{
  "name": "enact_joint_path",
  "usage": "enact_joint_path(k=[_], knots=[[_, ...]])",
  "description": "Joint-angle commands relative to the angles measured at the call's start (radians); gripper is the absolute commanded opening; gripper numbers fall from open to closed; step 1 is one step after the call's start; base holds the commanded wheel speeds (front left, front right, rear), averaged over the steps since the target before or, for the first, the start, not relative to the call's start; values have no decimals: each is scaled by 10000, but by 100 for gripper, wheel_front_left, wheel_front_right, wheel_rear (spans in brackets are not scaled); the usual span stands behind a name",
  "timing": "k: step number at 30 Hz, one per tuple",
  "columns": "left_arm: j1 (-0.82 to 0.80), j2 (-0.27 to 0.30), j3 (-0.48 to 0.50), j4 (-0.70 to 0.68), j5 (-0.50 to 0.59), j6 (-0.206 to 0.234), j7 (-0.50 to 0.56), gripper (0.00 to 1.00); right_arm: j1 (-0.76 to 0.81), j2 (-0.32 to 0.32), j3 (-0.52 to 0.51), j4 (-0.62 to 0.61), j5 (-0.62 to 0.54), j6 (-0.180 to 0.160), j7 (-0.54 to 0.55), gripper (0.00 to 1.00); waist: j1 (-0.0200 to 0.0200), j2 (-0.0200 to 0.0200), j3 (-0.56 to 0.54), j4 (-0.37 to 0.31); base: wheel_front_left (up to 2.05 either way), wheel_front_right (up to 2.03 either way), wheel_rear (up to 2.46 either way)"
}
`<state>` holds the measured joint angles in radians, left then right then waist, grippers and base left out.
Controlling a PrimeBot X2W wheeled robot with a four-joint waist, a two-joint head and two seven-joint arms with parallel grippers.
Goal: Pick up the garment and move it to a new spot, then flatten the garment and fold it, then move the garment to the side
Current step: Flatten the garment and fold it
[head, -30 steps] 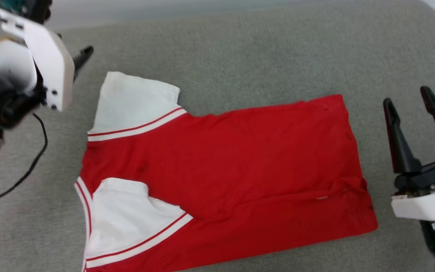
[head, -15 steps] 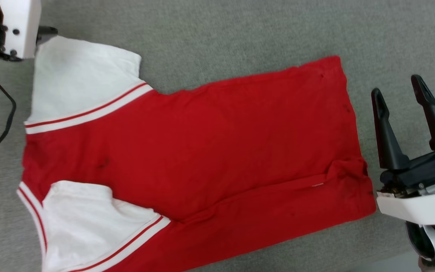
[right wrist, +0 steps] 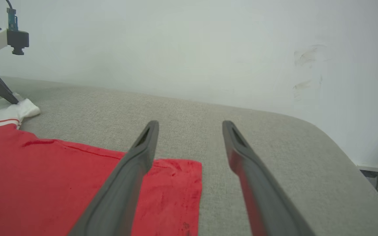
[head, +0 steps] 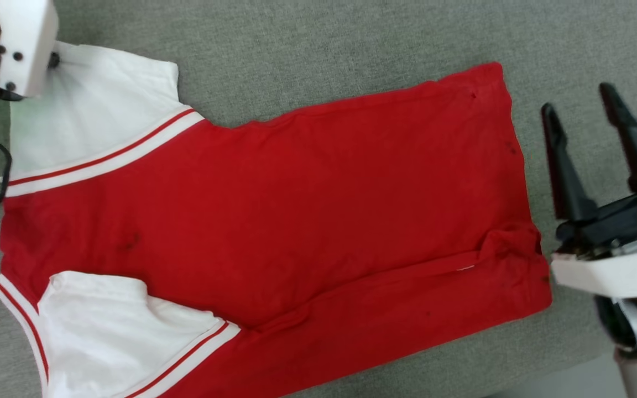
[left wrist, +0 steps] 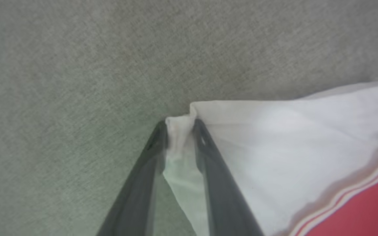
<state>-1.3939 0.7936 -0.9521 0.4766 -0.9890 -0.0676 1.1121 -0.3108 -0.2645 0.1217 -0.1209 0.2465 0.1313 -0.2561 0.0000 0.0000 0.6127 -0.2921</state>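
we find the garment [head: 274, 210] plain red side up, spread nearly flat on the grey cushion [head: 351, 50]. the near long edge appears to be folded over, with its sleeve lying on top. the left gripper [left wrist: 179, 126] holds its jaws clamped on the corner of the far white sleeve [left wrist: 290, 131]. the right gripper [head: 577, 98] hangs just beside the hem, jaws apart and empty. we judge that flattening is nearly complete; most of the folding and the move aside remain.

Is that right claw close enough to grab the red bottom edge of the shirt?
Not yet. The right gripper stands open beside the shirt, near its bottom edge, with bare grey cushion between.
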Motion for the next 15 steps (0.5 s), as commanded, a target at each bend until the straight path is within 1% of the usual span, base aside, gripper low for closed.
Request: enact_joint_path(k=[1, 5, 8, 12, 15], knots=[[551, -10, -213, 161, 5, -55, -37, 0, -200, -163, -104, 24, -18, -12, -39, 100, 0, 0, -228, 107, 0, 0, 0], [519, -139, -189, 42, 1, -234, -474, 0, -761, -799, -357, 59, -204, -10, 379, 100, 0, 0, -831, 372, 0, 0, 0], [592, -233, -214, -189, -69, -377, -786, 0, -1336, -1515, -282, -90, -238, -10, 1137, 100, 0, 0, -1224, 591, 0, 0, 0], [791, -404, -268, -554, -200, -491, -1185, 0, -2276, -2680, 278, 19, 151, -10, 3027, 100, 0, 0, -1596, 976, 0, 0, 0], [828, -459, -359, -897, -236, -545, -1381, 0, -2981, -3474, 935, 402, 1211, -13, 5251, 100, 0, 0, -1737, 1238, 0, 0, 0]])
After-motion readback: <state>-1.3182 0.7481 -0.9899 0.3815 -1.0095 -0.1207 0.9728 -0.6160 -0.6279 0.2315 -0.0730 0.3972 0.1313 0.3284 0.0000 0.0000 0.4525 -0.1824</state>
